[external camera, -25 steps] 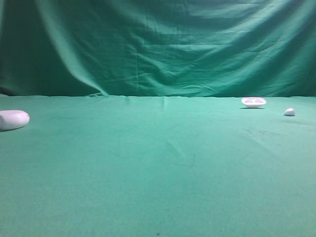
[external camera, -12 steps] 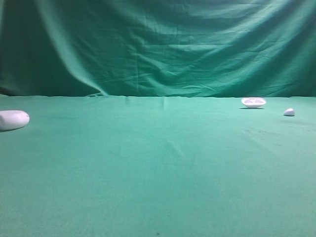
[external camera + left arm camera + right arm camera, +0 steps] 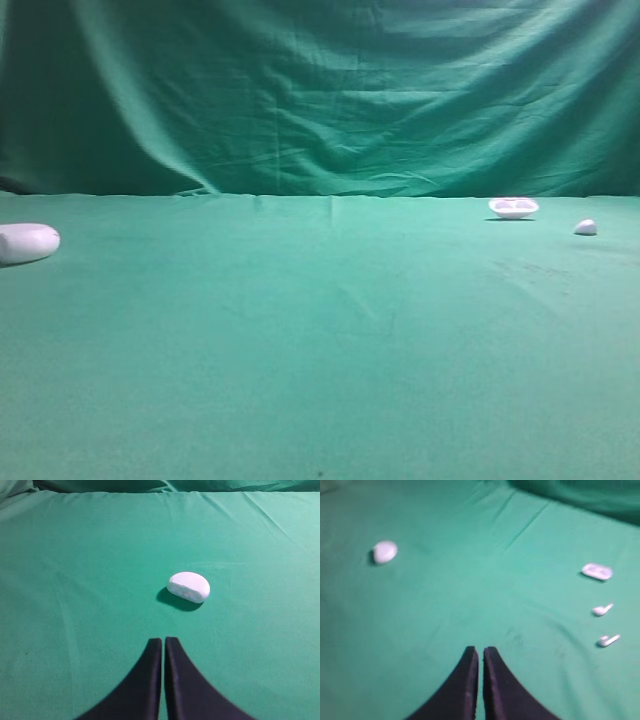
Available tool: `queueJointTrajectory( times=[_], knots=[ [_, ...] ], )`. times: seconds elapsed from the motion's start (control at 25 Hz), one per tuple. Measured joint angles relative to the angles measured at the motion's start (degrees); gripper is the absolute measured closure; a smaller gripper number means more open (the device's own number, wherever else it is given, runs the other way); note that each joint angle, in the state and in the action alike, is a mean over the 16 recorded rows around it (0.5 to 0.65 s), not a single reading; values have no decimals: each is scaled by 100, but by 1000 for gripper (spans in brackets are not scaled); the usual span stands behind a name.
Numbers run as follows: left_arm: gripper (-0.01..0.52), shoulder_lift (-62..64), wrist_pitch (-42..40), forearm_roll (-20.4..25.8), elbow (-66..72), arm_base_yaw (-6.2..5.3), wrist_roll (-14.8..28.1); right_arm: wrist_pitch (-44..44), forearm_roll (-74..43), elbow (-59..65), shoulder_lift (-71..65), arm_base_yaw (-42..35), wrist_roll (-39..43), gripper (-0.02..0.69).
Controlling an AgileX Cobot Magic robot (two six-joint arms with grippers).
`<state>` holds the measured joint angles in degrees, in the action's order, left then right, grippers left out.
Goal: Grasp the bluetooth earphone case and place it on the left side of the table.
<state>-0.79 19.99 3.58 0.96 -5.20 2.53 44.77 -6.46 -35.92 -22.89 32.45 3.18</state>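
The bluetooth earphone case (image 3: 27, 243) is a glossy white capsule lying on the green table (image 3: 320, 340) at the far left edge of the exterior view. In the left wrist view the case (image 3: 188, 586) lies ahead of and slightly right of my left gripper (image 3: 163, 640), which is shut and empty, well apart from it. In the right wrist view the case (image 3: 385, 551) lies far off at the upper left. My right gripper (image 3: 480, 650) is shut and empty. Neither gripper shows in the exterior view.
A small shallow white dish (image 3: 513, 207) and a tiny white lump (image 3: 586, 227) sit at the back right. The right wrist view shows the dish (image 3: 597, 571) and two loose earbuds (image 3: 602, 609) (image 3: 608, 640) on the right. A draped green backdrop (image 3: 320, 90) stands behind the table.
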Motion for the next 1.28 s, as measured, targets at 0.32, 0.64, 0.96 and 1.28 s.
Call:
queueJointTrajectory(
  times=[0.32, 0.64, 0.96, 1.28],
  knots=[
    [514, 0, 0, 0, 0, 0, 0, -2193, 351, 2021, 1045, -1724, -144, 665],
    [514, 0, 0, 0, 0, 0, 0, -2952, 722, 3359, 2031, -2720, -229, 665],
    [514, 0, 0, 0, 0, 0, 0, -2666, 783, 3735, 2352, -2838, -370, 665],
    [514, 0, 0, 0, 0, 0, 0, -2357, 789, 3748, 2361, -2838, -393, 665]
  ],
)
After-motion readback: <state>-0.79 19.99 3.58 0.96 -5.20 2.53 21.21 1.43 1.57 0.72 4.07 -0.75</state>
